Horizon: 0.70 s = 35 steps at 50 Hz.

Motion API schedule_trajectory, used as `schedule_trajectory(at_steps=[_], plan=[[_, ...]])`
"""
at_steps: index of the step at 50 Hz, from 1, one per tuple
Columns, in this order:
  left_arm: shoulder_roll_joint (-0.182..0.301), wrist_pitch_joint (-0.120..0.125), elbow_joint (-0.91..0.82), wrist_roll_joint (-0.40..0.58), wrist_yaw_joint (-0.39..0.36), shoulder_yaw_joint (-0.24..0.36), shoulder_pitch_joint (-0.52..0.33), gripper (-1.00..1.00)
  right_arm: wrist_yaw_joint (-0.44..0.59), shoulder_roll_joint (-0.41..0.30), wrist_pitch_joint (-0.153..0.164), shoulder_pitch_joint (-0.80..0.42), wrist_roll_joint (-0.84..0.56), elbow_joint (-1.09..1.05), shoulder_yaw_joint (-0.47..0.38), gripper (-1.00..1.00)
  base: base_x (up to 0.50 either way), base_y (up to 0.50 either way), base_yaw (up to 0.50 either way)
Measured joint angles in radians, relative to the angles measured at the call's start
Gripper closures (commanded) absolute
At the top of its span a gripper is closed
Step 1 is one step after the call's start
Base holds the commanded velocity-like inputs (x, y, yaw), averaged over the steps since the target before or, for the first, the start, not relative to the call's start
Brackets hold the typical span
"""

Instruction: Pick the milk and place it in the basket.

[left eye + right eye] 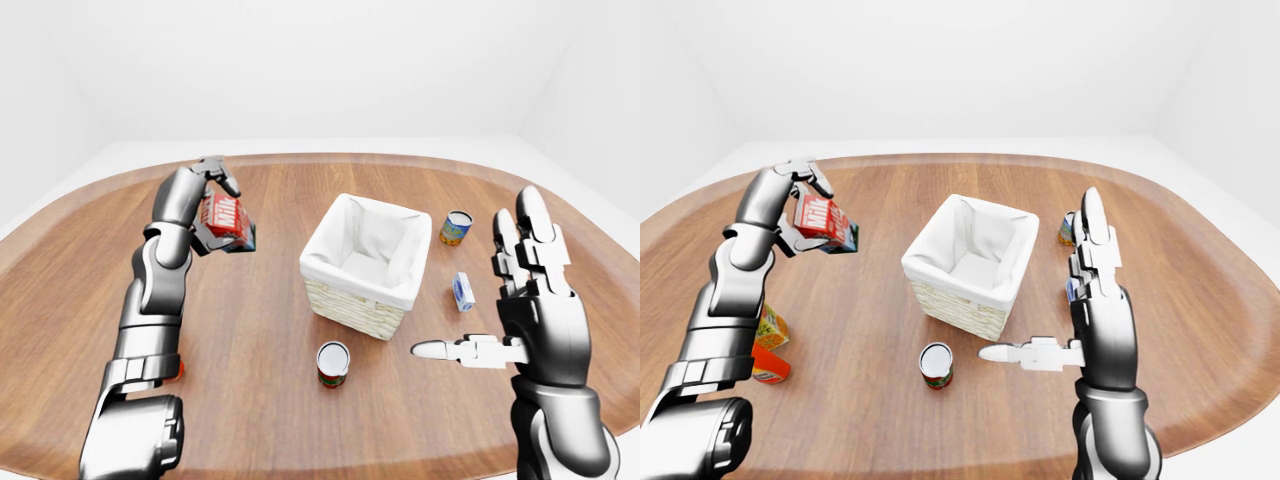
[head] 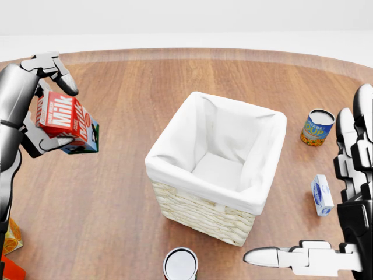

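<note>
My left hand (image 2: pixel 49 99) is shut on the red and white milk carton (image 2: pixel 63 119) and holds it tilted above the table, left of the basket. The basket (image 2: pixel 175 204) is wicker with a white cloth lining and stands in the middle of the head view, empty inside. My right hand (image 2: pixel 344 221) is open and empty at the right of the head view, fingers up and thumb pointing left toward the basket's lower right corner.
A can with a red label (image 2: pixel 180 265) stands just below the basket. A yellow and blue can (image 2: pixel 317 128) and a small blue and white carton (image 2: pixel 322 194) lie right of the basket. An orange carton (image 1: pixel 771 326) and a red item (image 1: pixel 768 367) sit by my left arm. The round wooden table's (image 1: pixel 300 420) edge is near.
</note>
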Motion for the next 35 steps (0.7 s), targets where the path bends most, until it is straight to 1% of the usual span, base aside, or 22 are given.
schedule_trajectory(at_steps=[13, 22, 35], plan=[[-0.019, 0.011, -0.094, 0.008, -0.038, -0.008, -0.011, 1.00, -0.002, -0.001, 0.000, 0.000, -0.002, 0.007, 0.003, -1.00, 0.00, 0.00, 0.00], [-0.047, 0.040, -0.157, 0.018, -0.066, -0.024, -0.021, 1.00, -0.004, -0.001, -0.002, 0.001, -0.003, 0.012, 0.006, -1.00, 0.00, 0.00, 0.00], [-0.098, 0.071, -0.223, 0.036, -0.095, -0.051, -0.032, 1.00, -0.006, -0.002, -0.006, 0.001, -0.005, 0.019, 0.010, -1.00, 0.00, 0.00, 0.00]])
